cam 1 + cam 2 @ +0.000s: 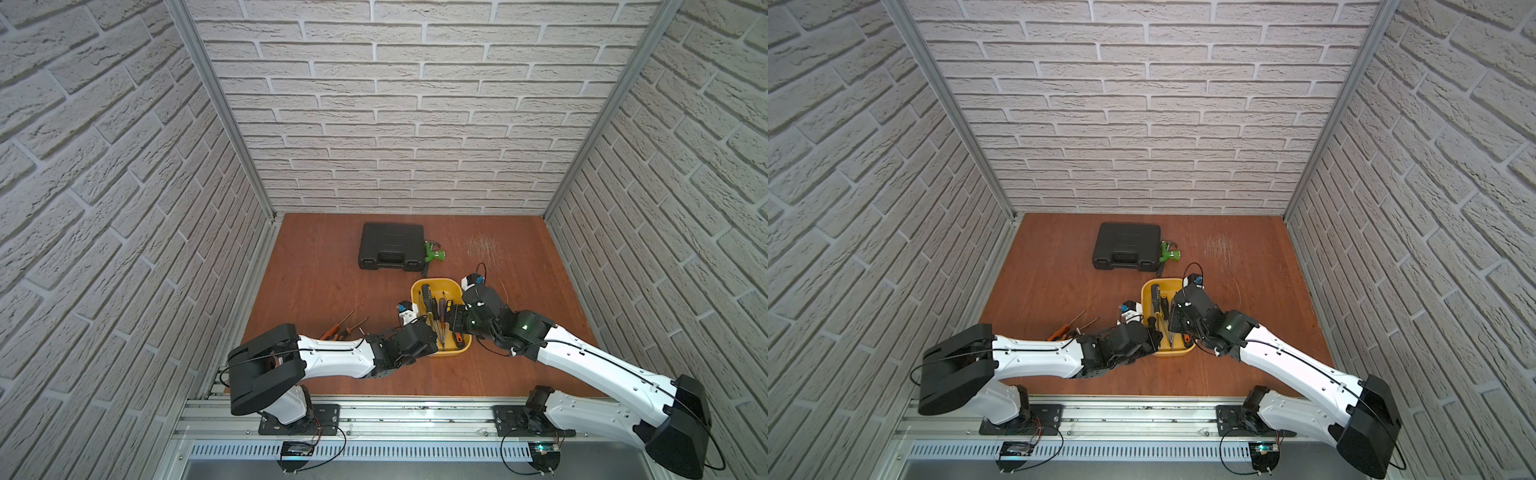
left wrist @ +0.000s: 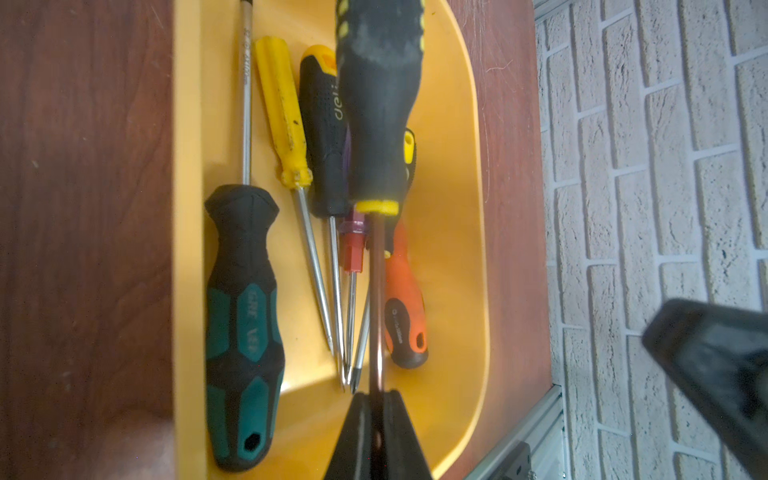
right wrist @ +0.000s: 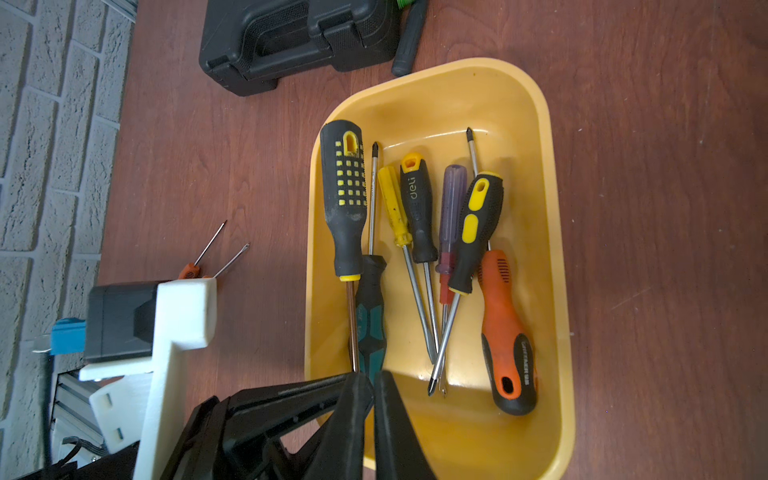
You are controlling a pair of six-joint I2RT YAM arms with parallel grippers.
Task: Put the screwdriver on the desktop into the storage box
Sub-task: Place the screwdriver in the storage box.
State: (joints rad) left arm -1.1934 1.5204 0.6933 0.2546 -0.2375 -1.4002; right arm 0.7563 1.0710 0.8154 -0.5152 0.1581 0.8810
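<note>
reddish wood table (image 1: pixel 332 291) fills the lower middle of both top views. black tool case (image 1: pixel 390 246) lies toward the table's upper centre, w/ a green tool (image 1: pixel 432 252) right beside its right edge. just below that, near centre frame, sits the yellow storage box (image 1: pixel 440 283), long side running up-down. both arms reach in from the bottom corners & meet over the box. left hand (image 2: pixel 376 392) is clenched on the bare metal shaft of the screwdriver (image 2: pixel 380 104) (black handle, yellow dots). its handle is over the box interior along the left wall, above the other screwdrivers (image 3: pixel 503 328) lying inside; can't tell if it touches them. right hand (image 3: pixel 372 374) is clenched too, tips pressed together, over the box & close by the left hand. two thin screwdrivers (image 1: pixel 344 320) lie on the table left of the box, partly under the left arm.
</note>
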